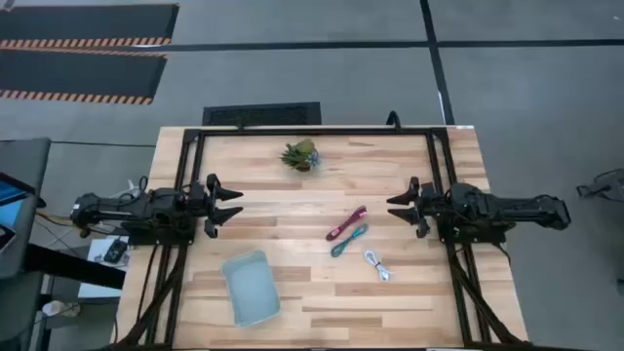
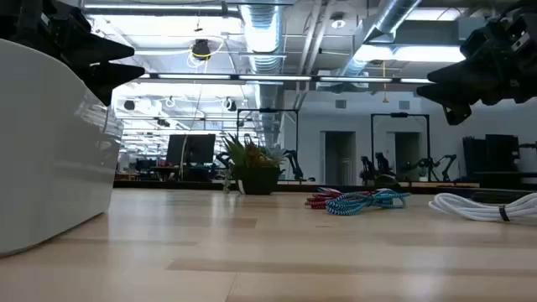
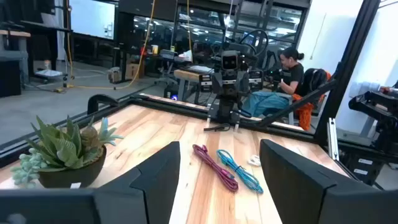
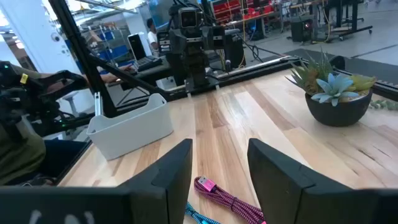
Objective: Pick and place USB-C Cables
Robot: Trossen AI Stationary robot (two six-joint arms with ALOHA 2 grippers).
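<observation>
Three coiled cables lie flat on the wooden table right of centre: the magenta-pink one [image 1: 346,223] [image 3: 214,163] [image 4: 230,200], the teal one [image 1: 349,239] [image 3: 239,171] just nearer, and the white-grey one [image 1: 377,264] [image 2: 482,205] nearest the near edge. My left gripper [image 1: 232,207] [image 3: 217,168] hovers open above the table's left side, pointing toward the cables. My right gripper [image 1: 395,209] [image 4: 219,163] hovers open at the right side, just right of the cables, facing left. Neither touches anything.
A pale blue-white rectangular bin [image 1: 251,287] [image 4: 130,127] stands on the near left part of the table. A small potted succulent [image 1: 300,155] [image 3: 62,149] stands near the far edge, centre. A black frame [image 1: 312,132] rims the table. People sit beyond the table in the wrist views.
</observation>
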